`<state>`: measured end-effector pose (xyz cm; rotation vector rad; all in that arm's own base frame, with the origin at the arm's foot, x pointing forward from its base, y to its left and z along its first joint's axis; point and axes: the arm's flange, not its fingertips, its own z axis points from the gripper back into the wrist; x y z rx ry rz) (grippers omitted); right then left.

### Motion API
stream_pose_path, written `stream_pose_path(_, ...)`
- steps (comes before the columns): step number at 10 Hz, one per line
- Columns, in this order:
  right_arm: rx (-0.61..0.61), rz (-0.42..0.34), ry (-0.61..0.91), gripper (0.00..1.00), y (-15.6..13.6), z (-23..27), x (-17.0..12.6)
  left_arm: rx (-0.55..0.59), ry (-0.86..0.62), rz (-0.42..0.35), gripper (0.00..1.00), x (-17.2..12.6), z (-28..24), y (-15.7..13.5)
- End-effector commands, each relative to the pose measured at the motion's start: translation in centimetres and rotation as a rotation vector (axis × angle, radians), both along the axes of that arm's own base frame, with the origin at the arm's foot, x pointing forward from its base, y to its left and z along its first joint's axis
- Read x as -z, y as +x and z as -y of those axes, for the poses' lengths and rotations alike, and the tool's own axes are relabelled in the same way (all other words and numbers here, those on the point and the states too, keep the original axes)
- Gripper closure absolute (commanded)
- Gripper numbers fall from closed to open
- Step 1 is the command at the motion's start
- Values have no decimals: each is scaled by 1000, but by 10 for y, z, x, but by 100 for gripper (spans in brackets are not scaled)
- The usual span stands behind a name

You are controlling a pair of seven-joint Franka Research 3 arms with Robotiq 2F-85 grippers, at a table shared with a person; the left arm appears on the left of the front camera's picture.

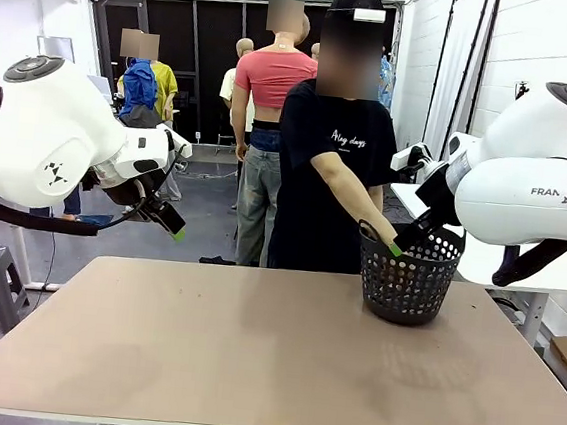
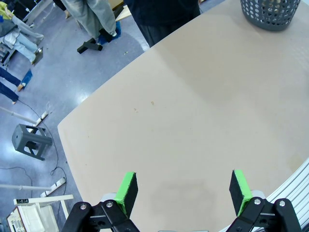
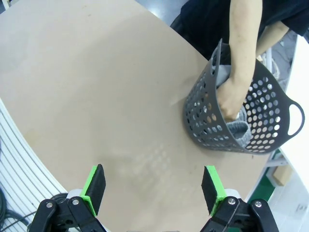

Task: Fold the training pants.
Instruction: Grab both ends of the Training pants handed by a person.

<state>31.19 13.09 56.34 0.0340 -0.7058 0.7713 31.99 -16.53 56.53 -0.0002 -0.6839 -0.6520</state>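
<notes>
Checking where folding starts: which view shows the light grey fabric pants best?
The right wrist view: it looks down into the black perforated plastic basket, where the person's hand is on the light grey fabric pants. The front view's basket wall covers them; the left wrist view offers at most pale glimpses through holes.

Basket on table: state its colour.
The basket is dark grey with round holes; clearest in right wrist view.

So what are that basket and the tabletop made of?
The basket looks like moulded dark grey plastic: matte, with rows of round holes. The table seems a tan board, perhaps laminate or fibreboard: smooth, dull, no visible grain.
</notes>
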Motion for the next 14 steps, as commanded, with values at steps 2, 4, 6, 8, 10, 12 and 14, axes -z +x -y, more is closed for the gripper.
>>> stream_pose_path(2, 1, -1, 0, 0, 0, 0, 0, 8, 1, 10, 0, -1, 0, 0)
stream_pose_path(4, 1, -1, 0, 0, 0, 0, 0, 8, 1, 10, 0, -1, 0, 0)
stream_pose_path(6, 1, -1, 0, 0, 0, 0, 0, 8, 1, 10, 0, -1, 0, 0)
stream_pose_path(8, 1, -1, 0, 0, 0, 0, 0, 8, 1, 10, 0, -1, 0, 0)
stream_pose_path(10, 1, -1, 0, 0, 0, 0, 0, 8, 1, 10, 0, -1, 0, 0)
stream_pose_path(12, 1, -1, 0, 0, 0, 0, 0, 8, 1, 10, 0, -1, 0, 0)
stream_pose_path(14, 1, -1, 0, 0, 0, 0, 0, 8, 1, 10, 0, -1, 0, 0)
